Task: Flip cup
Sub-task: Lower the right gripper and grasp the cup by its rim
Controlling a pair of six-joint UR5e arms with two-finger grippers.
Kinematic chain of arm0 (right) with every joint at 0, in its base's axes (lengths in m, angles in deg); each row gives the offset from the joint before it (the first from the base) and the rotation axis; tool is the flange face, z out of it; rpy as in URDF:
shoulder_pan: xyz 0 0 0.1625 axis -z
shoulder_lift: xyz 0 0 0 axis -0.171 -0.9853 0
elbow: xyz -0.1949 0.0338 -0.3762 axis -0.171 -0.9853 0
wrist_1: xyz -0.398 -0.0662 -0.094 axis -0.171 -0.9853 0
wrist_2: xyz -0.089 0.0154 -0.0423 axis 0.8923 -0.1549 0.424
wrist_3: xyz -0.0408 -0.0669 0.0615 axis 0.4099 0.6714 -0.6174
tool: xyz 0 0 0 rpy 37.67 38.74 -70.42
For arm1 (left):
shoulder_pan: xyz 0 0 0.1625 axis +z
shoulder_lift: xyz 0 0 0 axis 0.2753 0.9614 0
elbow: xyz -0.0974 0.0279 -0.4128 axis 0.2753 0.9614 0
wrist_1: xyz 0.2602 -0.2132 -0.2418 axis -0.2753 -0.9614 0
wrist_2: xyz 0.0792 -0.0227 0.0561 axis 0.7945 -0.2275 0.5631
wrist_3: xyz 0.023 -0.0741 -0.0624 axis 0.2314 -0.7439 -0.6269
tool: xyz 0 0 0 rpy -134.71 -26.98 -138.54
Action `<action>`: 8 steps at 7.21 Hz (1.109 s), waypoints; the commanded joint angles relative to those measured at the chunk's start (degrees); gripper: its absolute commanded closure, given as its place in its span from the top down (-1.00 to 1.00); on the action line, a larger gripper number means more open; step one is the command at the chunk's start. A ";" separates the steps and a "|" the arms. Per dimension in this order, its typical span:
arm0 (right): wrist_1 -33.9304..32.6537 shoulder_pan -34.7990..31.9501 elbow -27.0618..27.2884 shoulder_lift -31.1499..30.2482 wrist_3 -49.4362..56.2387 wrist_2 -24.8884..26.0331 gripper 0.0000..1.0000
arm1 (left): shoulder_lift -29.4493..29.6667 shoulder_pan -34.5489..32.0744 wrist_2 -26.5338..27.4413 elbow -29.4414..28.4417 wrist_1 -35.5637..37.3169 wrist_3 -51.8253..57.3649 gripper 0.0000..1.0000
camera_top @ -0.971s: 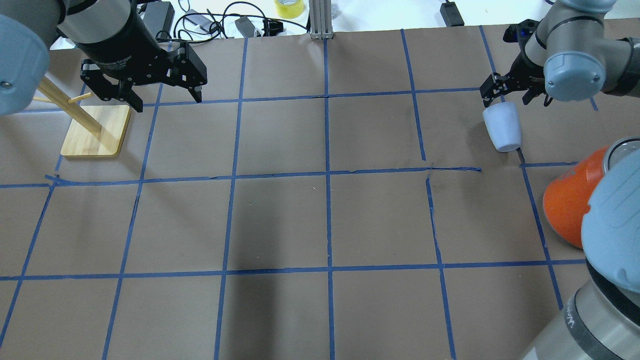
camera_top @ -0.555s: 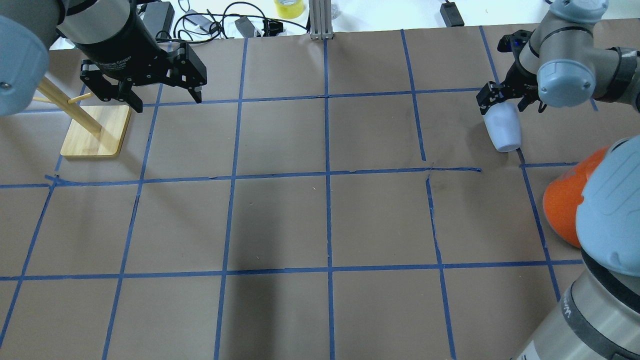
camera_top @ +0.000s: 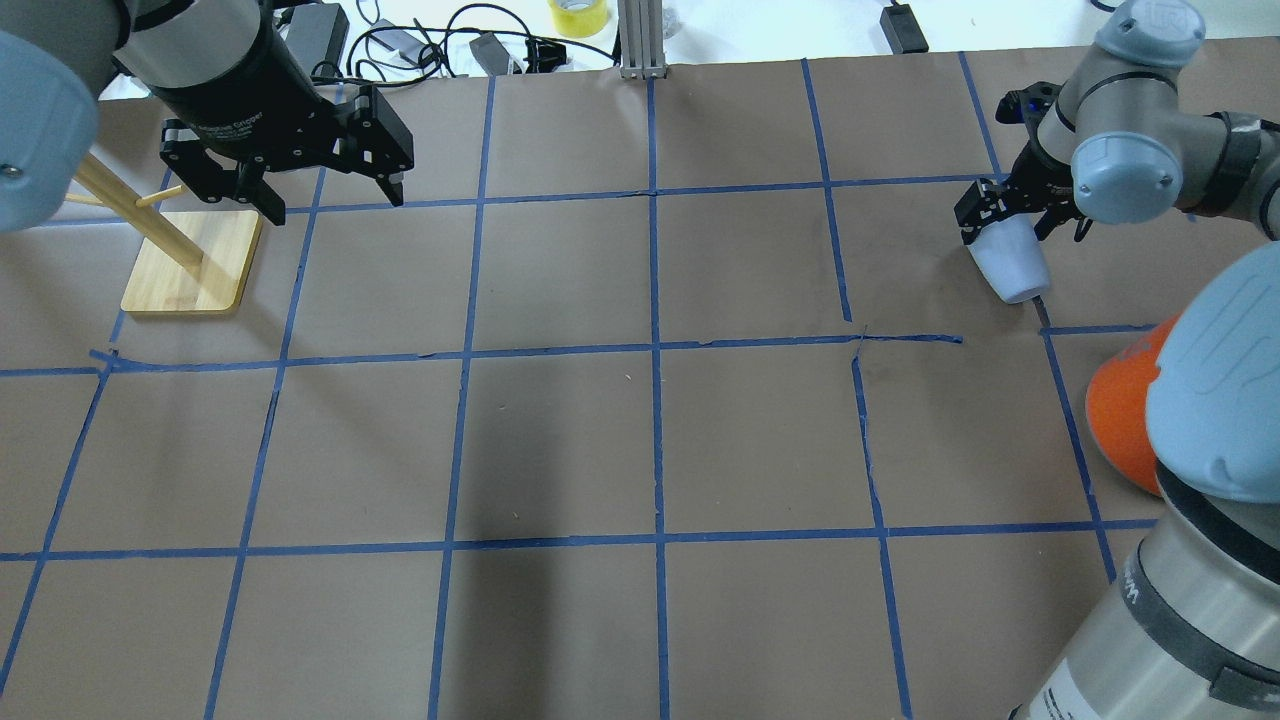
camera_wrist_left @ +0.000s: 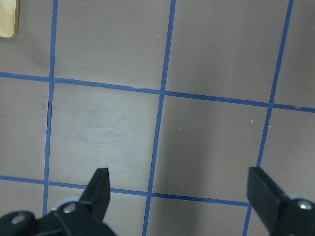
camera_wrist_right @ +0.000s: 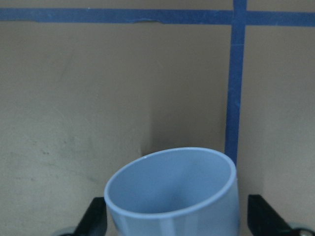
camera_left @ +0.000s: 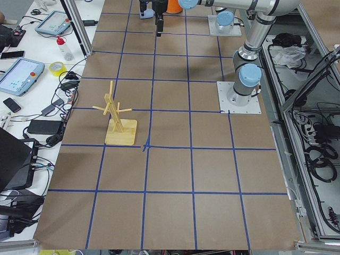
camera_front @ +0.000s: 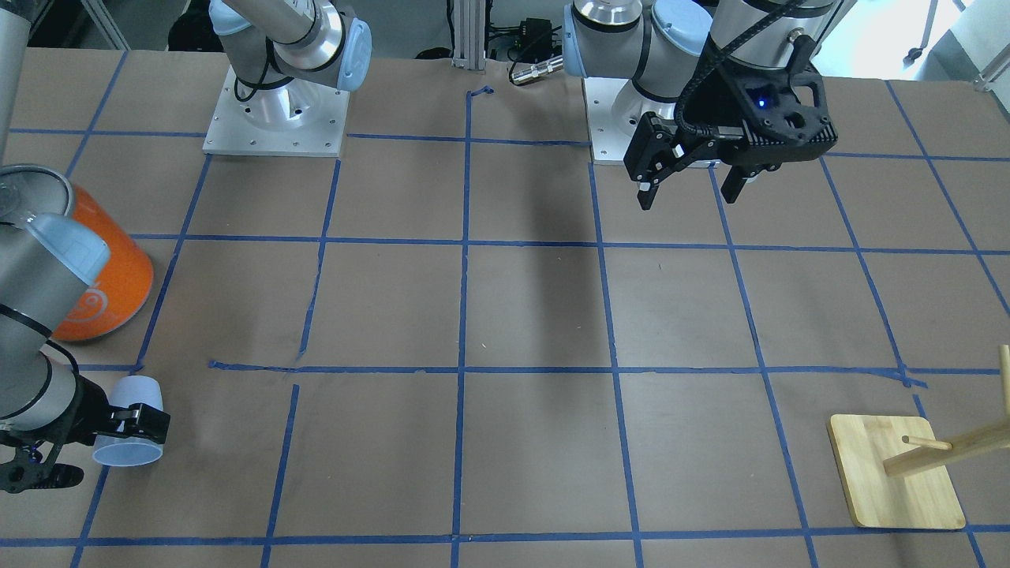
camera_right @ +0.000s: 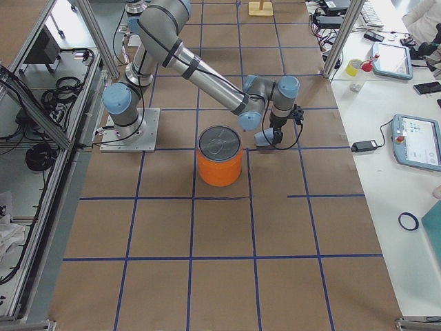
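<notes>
Right gripper (camera_top: 1004,230) stands wide, its two black fingers (camera_wrist_right: 96,219) set on either side of the small pale blue-lavender plastic cup (camera_top: 1012,268) near its wider rim, and in the right wrist view a thin gap shows between the cup wall and the finger on that view's right, so it straddles the cup without clamping it; the cup lies on its side on the brown paper-covered bench (camera_top: 560,440) with its blue tape grid, at the far right part of the overhead view, open rim pointing away from the robot and narrow base toward it, just beside a blue tape line; a large orange cylindrical can with a silver lid (camera_right: 219,169) stands upright near the cup, apart from it; left gripper (camera_top: 336,205) hangs above the bench with its fingers spread wide and nothing between them, near a light wooden peg stand on a flat base (camera_left: 119,125)
</notes>
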 commanded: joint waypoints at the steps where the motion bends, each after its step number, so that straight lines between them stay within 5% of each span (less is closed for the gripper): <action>1: -0.15 0.09 0.19 0.20 -0.10 -0.45 1.00 | 0.00 0.00 0.00 0.00 0.00 0.00 1.00; 8: -3.14 0.09 0.99 1.43 7.02 -0.44 1.00 | 0.00 0.00 0.09 0.00 0.00 0.00 1.00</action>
